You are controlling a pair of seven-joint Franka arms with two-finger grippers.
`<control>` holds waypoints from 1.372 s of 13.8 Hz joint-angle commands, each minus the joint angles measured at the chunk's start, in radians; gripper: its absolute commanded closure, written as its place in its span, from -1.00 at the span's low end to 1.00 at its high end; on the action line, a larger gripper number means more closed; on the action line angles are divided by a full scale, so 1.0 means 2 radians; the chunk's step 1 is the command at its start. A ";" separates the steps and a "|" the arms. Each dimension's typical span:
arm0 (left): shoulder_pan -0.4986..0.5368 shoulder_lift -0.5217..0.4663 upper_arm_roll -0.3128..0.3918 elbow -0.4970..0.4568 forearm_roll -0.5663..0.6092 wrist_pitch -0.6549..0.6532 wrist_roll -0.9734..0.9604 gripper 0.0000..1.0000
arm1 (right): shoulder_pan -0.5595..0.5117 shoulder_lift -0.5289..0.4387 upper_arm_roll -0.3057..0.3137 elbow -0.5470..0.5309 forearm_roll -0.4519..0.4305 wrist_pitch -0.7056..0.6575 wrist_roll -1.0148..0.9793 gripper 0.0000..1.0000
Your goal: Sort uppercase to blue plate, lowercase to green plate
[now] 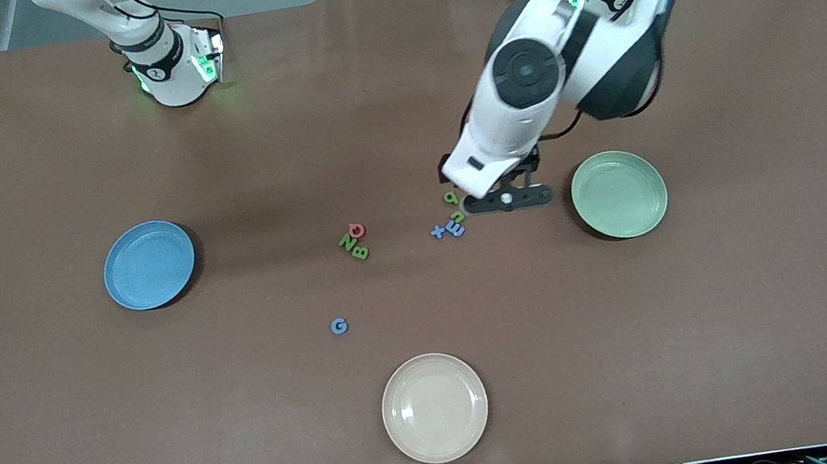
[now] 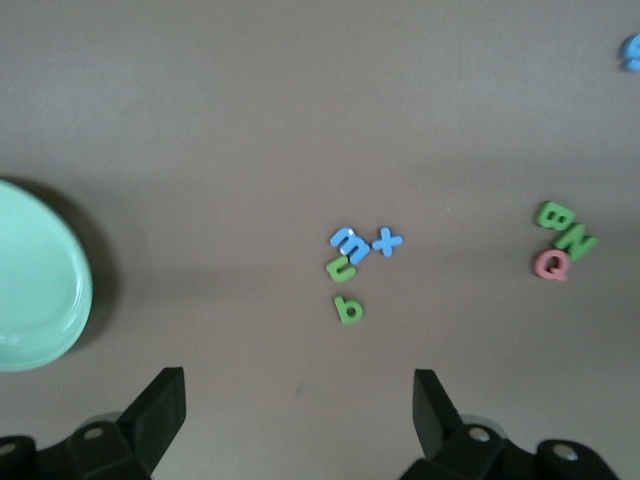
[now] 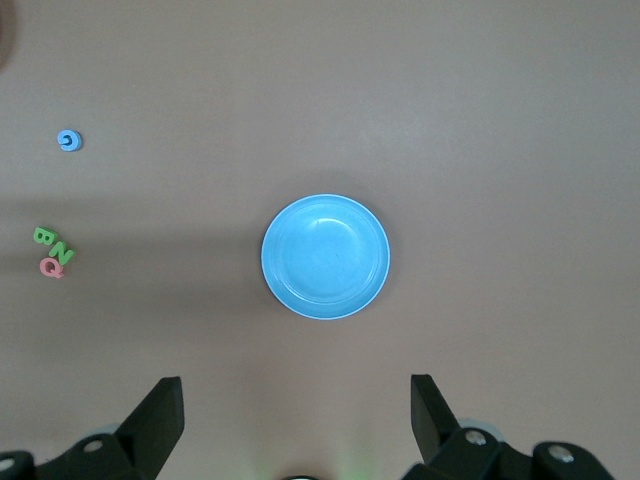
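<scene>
The left gripper (image 1: 506, 199), jaws spread, hung over the small letters (image 1: 451, 220) at nine o'clock of the green plate (image 1: 619, 194). Being crowded, two letters risked being lifted together. The right gripper (image 3: 295, 420), also spread, waited.

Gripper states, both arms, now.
Left gripper: open, empty, over the table beside the lowercase letters.
Right gripper: open, empty, waiting high above the blue plate.
</scene>
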 commanded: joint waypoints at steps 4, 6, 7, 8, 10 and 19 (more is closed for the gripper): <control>-0.042 0.064 0.002 0.011 0.049 0.076 0.008 -0.99 | 0.001 -0.011 0.000 -0.008 0.004 0.001 0.009 -1.00; -0.043 0.084 0.001 0.013 0.052 0.088 0.034 -0.99 | 0.001 -0.011 0.001 -0.006 0.010 0.000 0.009 -1.00; -0.049 0.095 0.001 0.013 0.052 0.097 0.069 -0.99 | 0.001 -0.010 0.001 -0.006 0.010 0.000 0.009 -1.00; -0.051 0.103 0.001 0.011 0.052 0.111 0.107 -0.99 | 0.001 -0.010 0.001 -0.004 0.010 0.000 0.009 -1.00; -0.051 0.117 0.001 0.011 0.049 0.133 0.143 -1.00 | 0.000 -0.007 0.001 0.006 0.010 -0.002 0.007 -1.00; -0.047 0.165 0.001 0.012 0.052 0.203 0.202 -0.54 | -0.014 0.050 0.000 0.006 0.006 0.043 0.001 -1.00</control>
